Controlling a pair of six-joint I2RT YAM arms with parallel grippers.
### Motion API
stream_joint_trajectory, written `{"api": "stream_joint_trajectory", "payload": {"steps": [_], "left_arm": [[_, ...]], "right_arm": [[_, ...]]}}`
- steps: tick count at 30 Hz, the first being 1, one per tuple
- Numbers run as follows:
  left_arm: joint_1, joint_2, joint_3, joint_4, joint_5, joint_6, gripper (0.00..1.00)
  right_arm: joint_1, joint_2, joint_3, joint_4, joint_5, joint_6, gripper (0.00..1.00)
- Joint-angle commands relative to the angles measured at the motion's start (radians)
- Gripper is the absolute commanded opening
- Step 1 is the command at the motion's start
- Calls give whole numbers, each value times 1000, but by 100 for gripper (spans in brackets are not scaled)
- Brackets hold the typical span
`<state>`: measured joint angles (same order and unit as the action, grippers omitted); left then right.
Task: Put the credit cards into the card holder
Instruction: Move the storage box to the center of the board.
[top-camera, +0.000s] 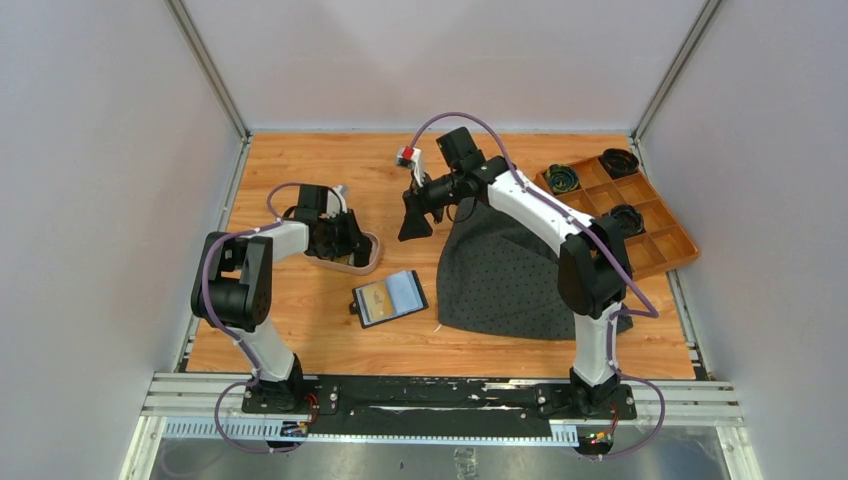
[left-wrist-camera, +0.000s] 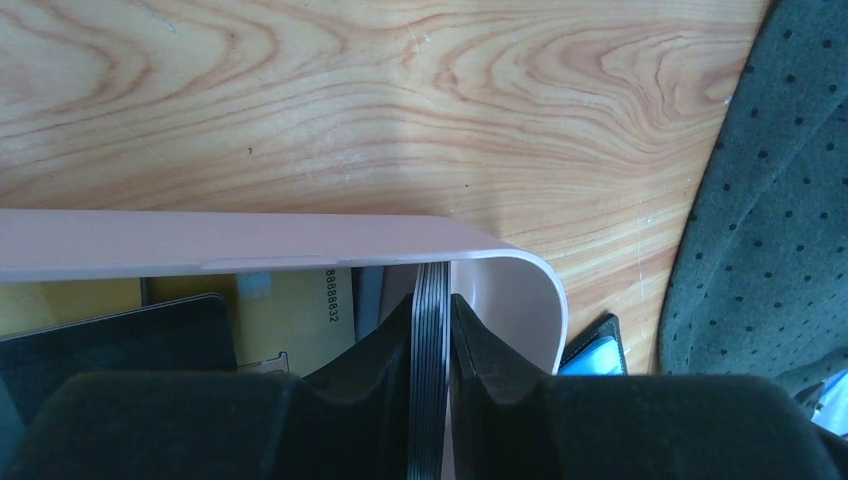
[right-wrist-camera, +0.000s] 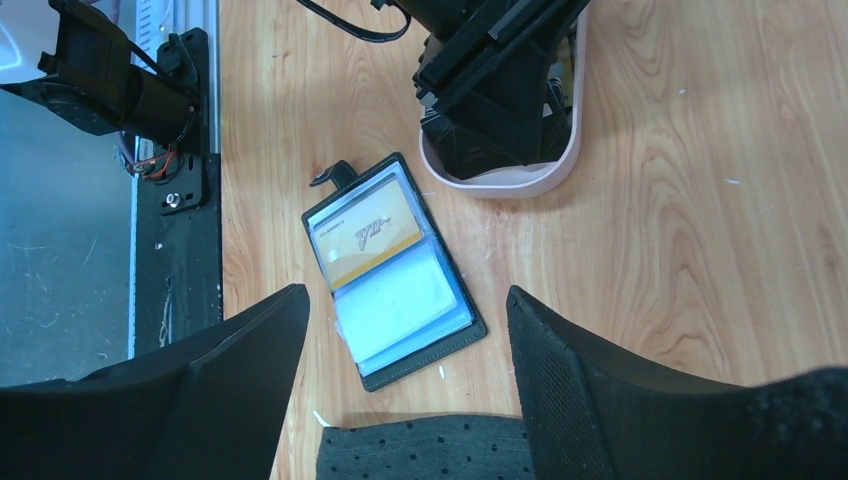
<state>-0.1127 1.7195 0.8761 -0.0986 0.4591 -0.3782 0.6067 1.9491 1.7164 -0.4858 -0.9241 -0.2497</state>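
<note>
With left end effector (left-wrist-camera: 430, 305) pinched narrow on what look like edge-on credit cards (left-wrist-camera: 431, 282) in pink tray (left-wrist-camera: 250, 245) and right end effector (top-camera: 415, 228) spread wide, lift straight clear of rim, then carry to open card holder (top-camera: 390, 298) at tray's 5 o'clock on worktop (top-camera: 300, 340).

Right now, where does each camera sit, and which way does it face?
Top external: above, behind the bases, looking down on the table; both arms show.
Left wrist: looks down into the pink tray; left gripper shut on edge-on credit cards.
Right wrist: high, looking down at the open card holder; right gripper open.
Shared: all three show pink tray and card holder.
</note>
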Motion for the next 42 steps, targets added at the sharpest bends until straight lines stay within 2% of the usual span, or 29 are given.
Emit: {"api": "stream_joint_trajectory", "payload": {"steps": [1, 9, 13, 32, 42], "left_arm": [[-3, 17, -25, -22, 1, 6, 25], [1, -41, -14, -69, 3, 12, 46], [12, -75, -18, -88, 26, 10, 49], [51, -143, -70, -26, 148, -58, 45], [63, -143, -75, -26, 154, -67, 35]], "right_arm": [[8, 12, -14, 18, -30, 36, 76], [10, 4, -45, 30, -41, 41, 76], [10, 4, -54, 35, -47, 46, 76], [11, 2, -61, 41, -54, 49, 75], [10, 1, -64, 41, -53, 46, 75]]}}
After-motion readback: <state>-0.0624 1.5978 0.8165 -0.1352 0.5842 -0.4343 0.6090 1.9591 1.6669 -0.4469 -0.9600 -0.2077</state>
